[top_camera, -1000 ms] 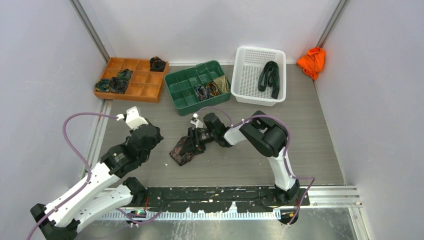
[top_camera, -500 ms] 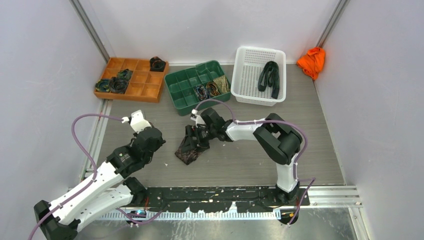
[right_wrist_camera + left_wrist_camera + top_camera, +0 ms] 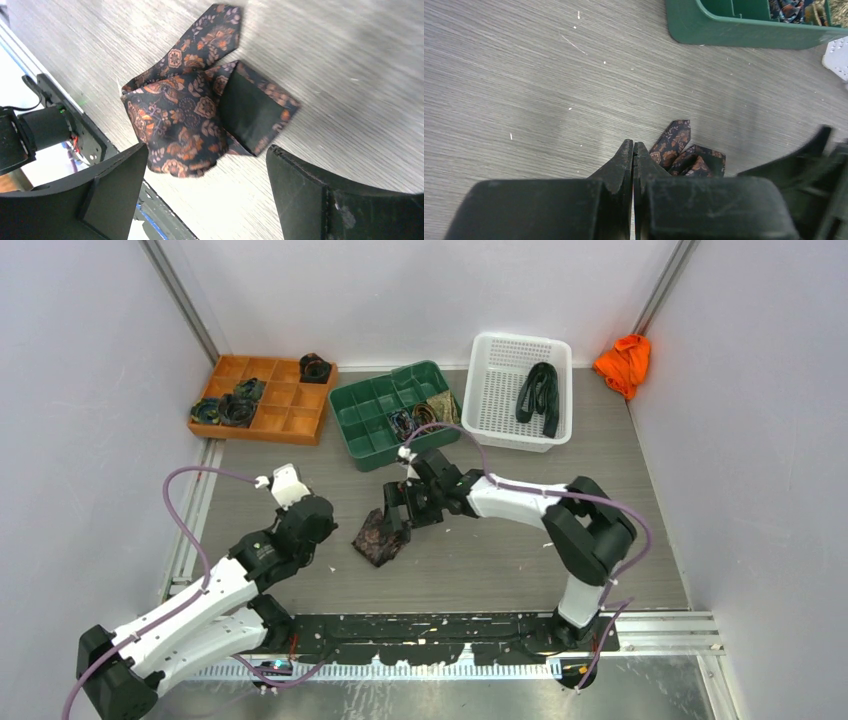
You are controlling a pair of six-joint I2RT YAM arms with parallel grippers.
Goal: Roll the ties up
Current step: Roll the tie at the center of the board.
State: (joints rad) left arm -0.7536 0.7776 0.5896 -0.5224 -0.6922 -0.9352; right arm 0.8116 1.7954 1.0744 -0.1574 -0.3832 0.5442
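Right tool (image 3: 394, 519) pulled back to the far edge of the tie (image 3: 379, 537), fingers spread and off the fabric, tie bunched more compactly, right elbow swung further right of the tie, left tool (image 3: 633, 149) moved closer to the tie's left side.

Two tools (image 3: 633, 145) (image 3: 206, 149), two trays (image 3: 285, 406) (image 3: 398, 453), one basket (image 3: 482, 390)

My right claw (image 3: 207, 162) hangs low, jaws spread wide. My left claw (image 3: 633, 150), just left of it, has its fingers pressed together.
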